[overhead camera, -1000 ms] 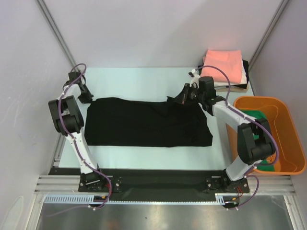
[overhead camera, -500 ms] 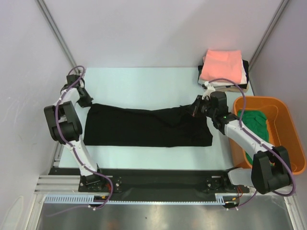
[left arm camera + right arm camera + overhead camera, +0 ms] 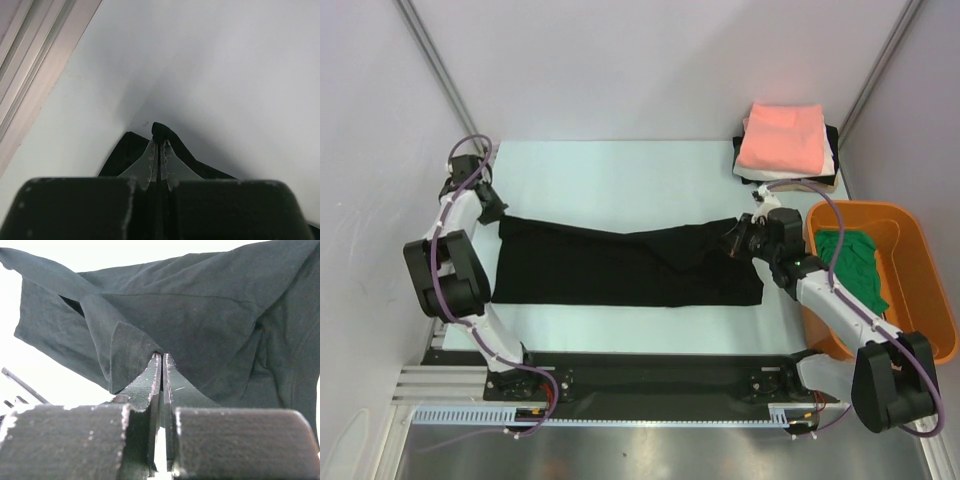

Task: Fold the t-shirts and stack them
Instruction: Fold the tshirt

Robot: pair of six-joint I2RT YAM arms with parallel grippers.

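Crosswise, the black t-shirt point(image 3: 620, 265) runs left to right; left pincer point(image 3: 496, 213) and right pincer point(image 3: 732, 240) each pinch a far corner.

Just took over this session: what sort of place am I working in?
Likely a lab test cell, not a home: white panels on aluminium struts, a white table, arms bolted to a rail.

The left arm stands folded at the elbow along the left edge of the table point(image 3: 620, 170), the left gripper point(image 3: 492, 208) pinched tight on a corner of the black t-shirt point(image 3: 620, 265). The right arm stretches low near the right edge, the right gripper point(image 3: 735, 240) clamped on the shirt's other end.
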